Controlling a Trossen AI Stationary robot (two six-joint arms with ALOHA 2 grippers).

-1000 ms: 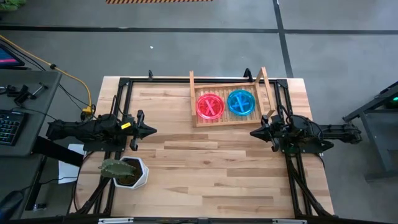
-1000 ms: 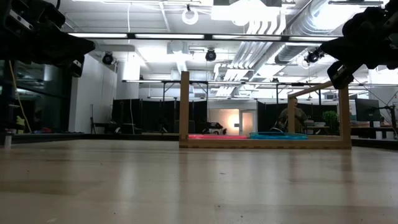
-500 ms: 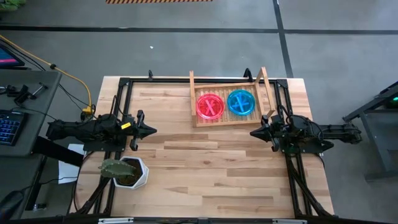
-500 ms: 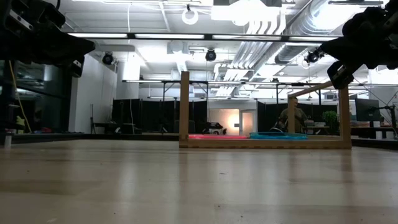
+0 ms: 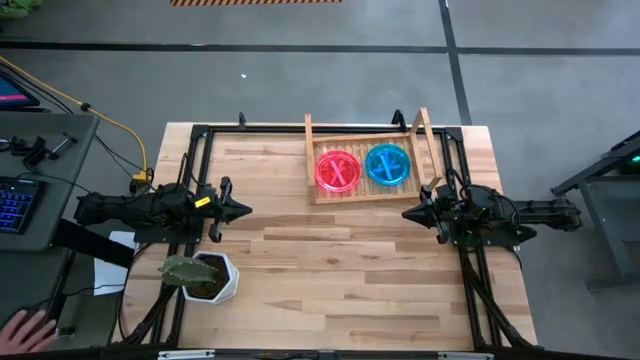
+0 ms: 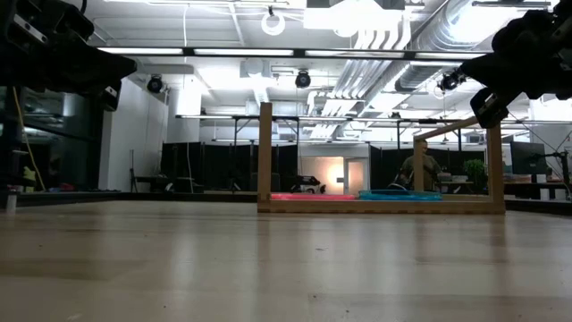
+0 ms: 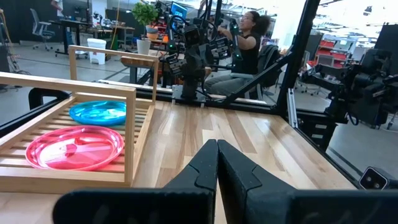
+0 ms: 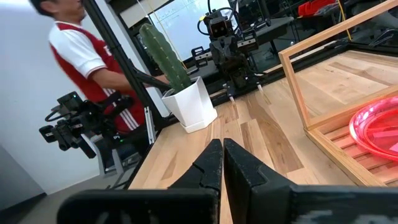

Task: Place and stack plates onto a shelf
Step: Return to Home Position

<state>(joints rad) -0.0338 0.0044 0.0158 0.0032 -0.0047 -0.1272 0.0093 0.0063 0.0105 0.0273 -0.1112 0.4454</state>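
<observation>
Seen from above, a wooden shelf (image 5: 310, 160) sits at the upper centre of the frame. It holds pink plates (image 5: 338, 170) on its left and blue plates (image 5: 387, 164) on its right. The left gripper (image 5: 247, 210) at mid-left and the right gripper (image 5: 405, 213) at mid-right have fingers pressed together, holding nothing.

Table (image 5: 340, 270): shelf (image 5: 370, 198) at the far edge, right of centre, holding left-hand plates (image 5: 338, 170) and right-hand plates (image 5: 387, 165) just beside each other on its slats. Cactus pot (image 5: 215, 280) on the table's left side, toward the near edge. Left gripper (image 5: 245, 210) over the left part, behind the pot. Right gripper (image 5: 407, 213) over the right part, just in front of the shelf's right end. Keyboard (image 5: 12, 205) on a side desk left of the table.
</observation>
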